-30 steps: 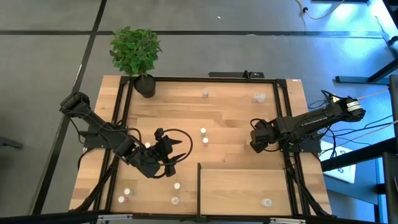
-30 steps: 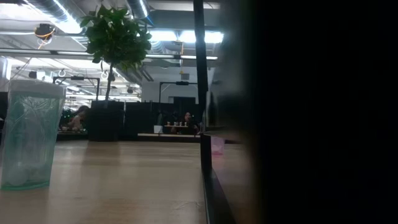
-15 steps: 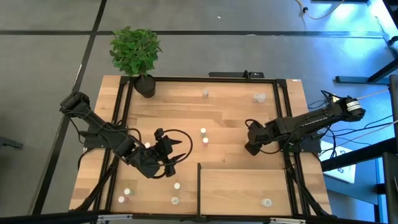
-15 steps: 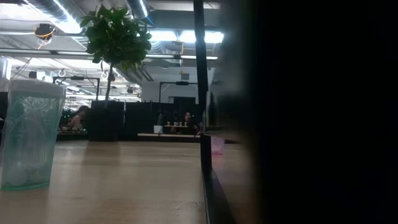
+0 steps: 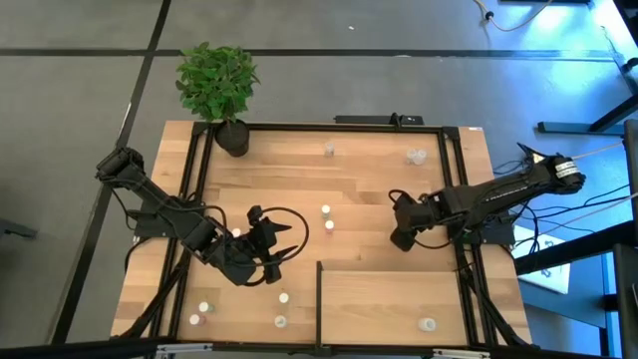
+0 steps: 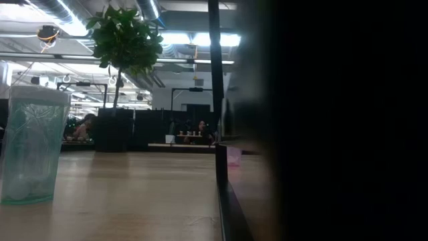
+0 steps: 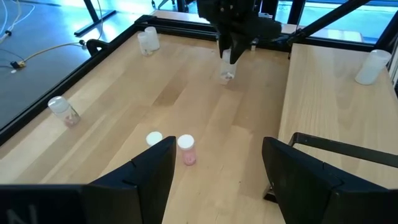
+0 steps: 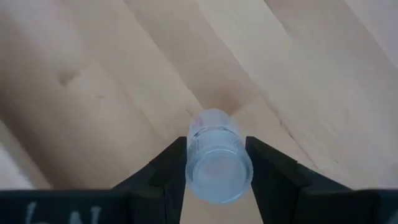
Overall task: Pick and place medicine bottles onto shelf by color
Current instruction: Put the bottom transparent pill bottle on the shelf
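My right gripper [image 5: 398,236] is over the middle right of the table, shut on a translucent grey bottle [image 8: 217,157]; both also show in the left wrist view [image 7: 227,73]. My left gripper [image 5: 286,240] is open and empty at the centre left, facing a pink bottle [image 7: 186,149] and a white-capped one [image 7: 153,138] that stand on their bases. The pale shelf [image 5: 389,299] lies at the near right with one bottle [image 5: 427,324] standing on it. Other bottles stand near the far edge [image 5: 329,150] and at the near left [image 5: 202,308]. My right gripper pinches the translucent bottle by its round side wall, just below the top [image 8: 191,149], between its two fingers [image 8: 165,171]. The fingers come from above, pointing down. The bottle stands upright between them; I cannot tell whether its base touches the table.
A potted plant [image 5: 219,90] stands at the far left corner. A black frame [image 5: 339,127] runs round the table, and a black strip [image 5: 319,299] edges the shelf's left side. A large translucent bottle [image 6: 30,144] stands close to the low camera.
My right gripper has gone a little toward the table's left edge, with the translucent bottle between its fingers.
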You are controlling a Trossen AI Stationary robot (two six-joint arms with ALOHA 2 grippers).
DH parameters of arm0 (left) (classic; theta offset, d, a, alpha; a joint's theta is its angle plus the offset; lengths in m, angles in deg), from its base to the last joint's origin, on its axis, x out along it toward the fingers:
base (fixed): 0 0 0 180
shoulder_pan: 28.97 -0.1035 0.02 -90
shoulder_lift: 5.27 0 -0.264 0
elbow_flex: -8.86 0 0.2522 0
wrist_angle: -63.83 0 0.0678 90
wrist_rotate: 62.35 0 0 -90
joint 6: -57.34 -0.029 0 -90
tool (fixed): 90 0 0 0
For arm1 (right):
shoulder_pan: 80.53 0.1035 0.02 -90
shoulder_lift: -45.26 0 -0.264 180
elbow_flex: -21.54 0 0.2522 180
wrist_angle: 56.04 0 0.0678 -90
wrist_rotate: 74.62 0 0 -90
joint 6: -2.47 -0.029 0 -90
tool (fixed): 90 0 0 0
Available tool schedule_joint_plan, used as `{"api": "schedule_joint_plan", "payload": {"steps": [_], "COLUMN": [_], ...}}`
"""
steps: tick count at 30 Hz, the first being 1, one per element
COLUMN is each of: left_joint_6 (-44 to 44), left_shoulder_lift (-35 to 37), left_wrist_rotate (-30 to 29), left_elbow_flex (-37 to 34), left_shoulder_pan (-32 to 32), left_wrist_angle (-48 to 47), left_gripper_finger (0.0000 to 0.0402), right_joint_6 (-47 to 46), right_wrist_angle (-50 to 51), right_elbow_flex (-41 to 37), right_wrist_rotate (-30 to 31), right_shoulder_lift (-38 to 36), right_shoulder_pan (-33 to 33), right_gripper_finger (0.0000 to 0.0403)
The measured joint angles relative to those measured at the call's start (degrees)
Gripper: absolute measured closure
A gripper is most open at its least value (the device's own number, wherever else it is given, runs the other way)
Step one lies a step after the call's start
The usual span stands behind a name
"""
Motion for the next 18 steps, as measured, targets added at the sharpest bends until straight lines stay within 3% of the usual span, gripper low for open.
{"api": "schedule_joint_plan", "payload": {"steps": [11,18], "left_joint_6": [-1.7,-4.4], "left_shoulder_lift": [0.0,0.0], "left_wrist_rotate": [0.0,0.0], "left_elbow_flex": [0.0,0.0], "left_shoulder_pan": [0.0,0.0], "left_wrist_angle": [-0.2,-3.3], "left_gripper_finger": [0.0169,0.0169], "right_joint_6": [4.4,5.4], "right_wrist_angle": [3.1,3.1], "right_elbow_flex": [6.4,10.2], "right_wrist_rotate": [6.0,6.7], "right_shoulder_lift": [0.0,0.0], "right_shoulder_pan": [5.6,8.2], "right_gripper_finger": [0.0252,0.0251]}}
